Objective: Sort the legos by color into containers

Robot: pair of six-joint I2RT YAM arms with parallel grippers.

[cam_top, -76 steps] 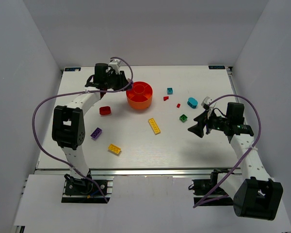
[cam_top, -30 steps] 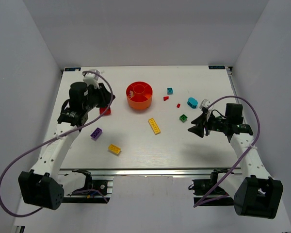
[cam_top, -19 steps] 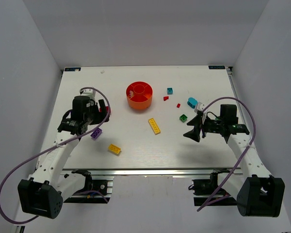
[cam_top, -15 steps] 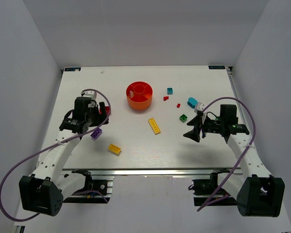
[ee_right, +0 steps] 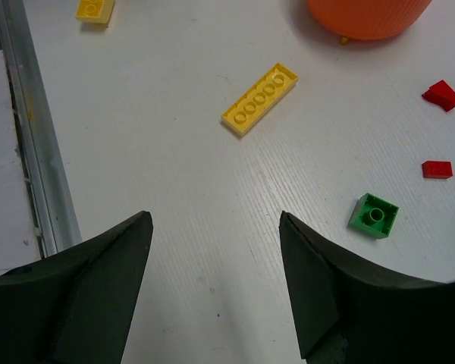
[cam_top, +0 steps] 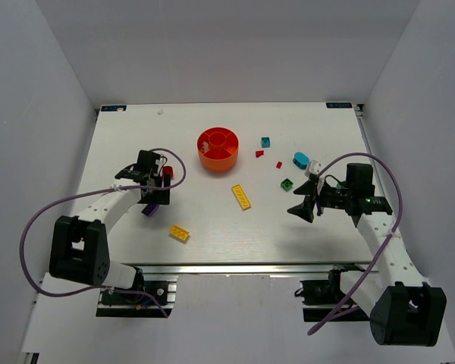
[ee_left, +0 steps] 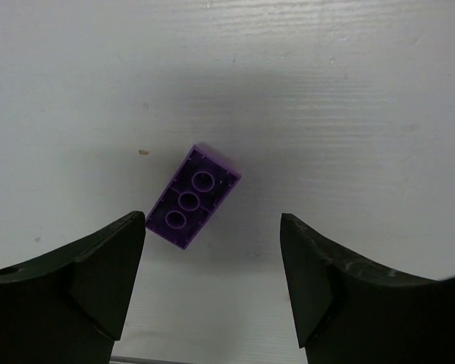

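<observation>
The orange-red divided bowl (cam_top: pixel 218 149) stands at the table's back middle. My left gripper (cam_top: pixel 155 199) (ee_left: pixel 212 224) hovers open over a purple brick (cam_top: pixel 149 211) (ee_left: pixel 192 197), which lies underside up just ahead of the left finger. A red brick (cam_top: pixel 167 179) peeks out beside that wrist. A yellow brick (cam_top: pixel 180 233) (ee_right: pixel 95 9) and a long yellow plate (cam_top: pixel 242 196) (ee_right: pixel 260 99) lie in the middle. My right gripper (cam_top: pixel 302 209) (ee_right: pixel 214 220) is open and empty above bare table, near a green brick (cam_top: pixel 287 183) (ee_right: pixel 374 215).
Two small red pieces (cam_top: pixel 259 154) (cam_top: pixel 279 164), a small cyan brick (cam_top: pixel 265 142) and a larger cyan piece (cam_top: pixel 300 159) lie right of the bowl. An aluminium rail (ee_right: pixel 30 144) runs along the table's near edge. Purple cables loop from both arms.
My left arm swung from the bowl down to the purple brick and its jaws opened wide. The right gripper stayed open and shifted slightly left.
</observation>
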